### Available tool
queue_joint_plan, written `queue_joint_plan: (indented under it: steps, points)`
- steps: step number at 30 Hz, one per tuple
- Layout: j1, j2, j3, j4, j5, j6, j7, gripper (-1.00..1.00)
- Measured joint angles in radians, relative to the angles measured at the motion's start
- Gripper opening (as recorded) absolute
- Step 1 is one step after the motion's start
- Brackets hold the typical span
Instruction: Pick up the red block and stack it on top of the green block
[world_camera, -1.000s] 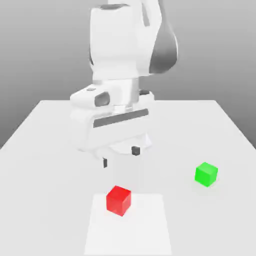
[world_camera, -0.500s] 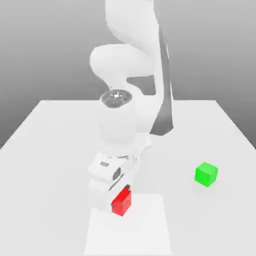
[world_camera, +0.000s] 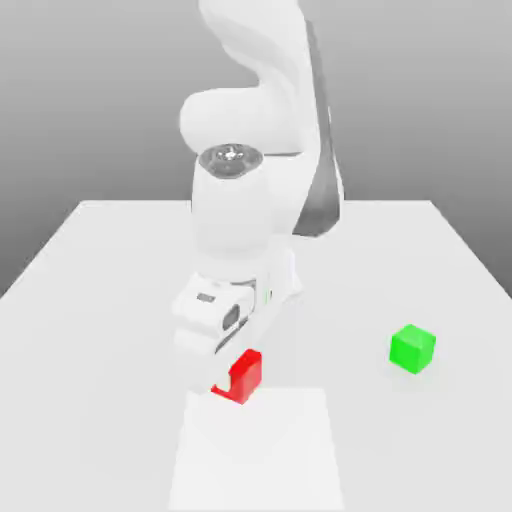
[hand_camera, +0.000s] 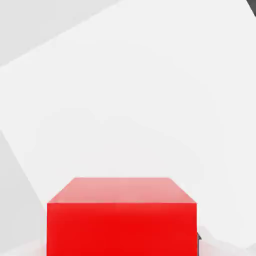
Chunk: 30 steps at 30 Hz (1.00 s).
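The red block (world_camera: 241, 377) hangs just above the white table near its front middle, half covered by my hand. My gripper (world_camera: 232, 382) is shut on it, the white hand sloping down from the exterior view's left. In the hand view the red block (hand_camera: 121, 216) sits close up, with a dark fingertip (hand_camera: 198, 238) against one of its sides. The green block (world_camera: 412, 349) rests on the table toward the exterior view's right, well apart from the gripper and farther back than it.
The white table (world_camera: 100, 300) stretches wide around both cubes. A brighter rectangular patch (world_camera: 265, 455) lies on it beneath and in front of the red block. My arm's bulky white body (world_camera: 245, 220) rises behind the hand.
One second ago the hand hovered above the red block on the table. It came down around the block, closed, and has now raised it slightly.
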Motion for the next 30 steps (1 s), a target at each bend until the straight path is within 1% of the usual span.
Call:
queue_joint_plan:
  steps: [12,14,19,20,25,26,28,30]
  points:
    - [0.478,-0.173,0.286,-0.057,0.083,-0.117,-0.345,-1.00]
    - [0.523,-0.137,0.316,-0.058,0.082,-0.080,-0.372,-1.00]
    - [0.517,0.033,0.330,-0.052,0.035,0.083,-0.349,-1.00]
    - [0.516,0.066,0.327,-0.050,0.017,0.115,-0.337,1.00]
    - [0.502,0.066,0.327,-0.050,0.017,0.115,-0.337,1.00]
    - [0.501,0.083,0.328,-0.050,0.007,0.132,-0.330,1.00]
    - [0.511,0.050,0.334,-0.051,0.027,0.102,-0.344,1.00]
    - [0.526,-0.013,0.330,-0.053,0.052,0.042,-0.361,1.00]
